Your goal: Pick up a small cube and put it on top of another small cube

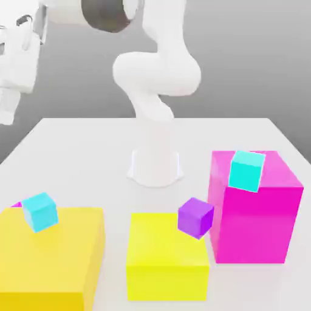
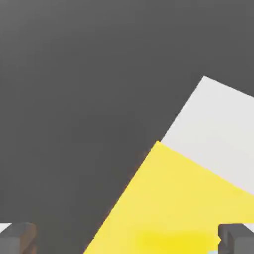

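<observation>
nearest, at the worktop's (image 1: 243,130) front edge: big yellow block (image 1: 51,252) bearing a small cyan cube (image 1: 41,211). second cyan cube (image 1: 246,170) atop magenta block (image 1: 255,209). approach step; gripper (image 2: 127,238) high above, jaws wide, empty. next: descend, centre over cube.

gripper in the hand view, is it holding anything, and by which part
Nothing is held. The two-finger gripper stands open with only the large yellow block and white table seen far below between its dark fingertips.

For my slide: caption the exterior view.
White arm behind three blocks, each bearing a small cube: cyan, purple, cyan.
</observation>
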Robot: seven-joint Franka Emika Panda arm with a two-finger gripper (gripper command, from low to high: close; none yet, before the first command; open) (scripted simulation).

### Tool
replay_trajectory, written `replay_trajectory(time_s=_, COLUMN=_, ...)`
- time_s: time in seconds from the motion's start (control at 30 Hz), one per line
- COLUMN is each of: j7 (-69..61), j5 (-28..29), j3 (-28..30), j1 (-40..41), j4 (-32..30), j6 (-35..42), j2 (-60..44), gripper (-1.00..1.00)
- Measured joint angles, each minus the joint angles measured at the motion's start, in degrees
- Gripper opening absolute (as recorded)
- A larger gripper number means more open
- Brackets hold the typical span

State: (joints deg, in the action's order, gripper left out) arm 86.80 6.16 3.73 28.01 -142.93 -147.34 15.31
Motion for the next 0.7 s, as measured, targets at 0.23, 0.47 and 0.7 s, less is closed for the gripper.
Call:
replay_trajectory(time_s=0.23, j7=13.4, j5=-1.5, j3=5.2, j1=8.5, j4=-4.5, j6=-6.3, j2=-12.0, gripper=0.00)
replay_trajectory(time_s=0.47, j7=19.3, j5=-11.2, j3=7.1, j1=15.1, j4=-8.1, j6=-13.2, j2=-24.4, gripper=0.00)
replay_trajectory(time_s=0.7, j7=16.2, j5=-16.3, j3=2.3, j1=19.2, j4=-6.5, j6=-21.2, j2=-34.6, gripper=-1.00)
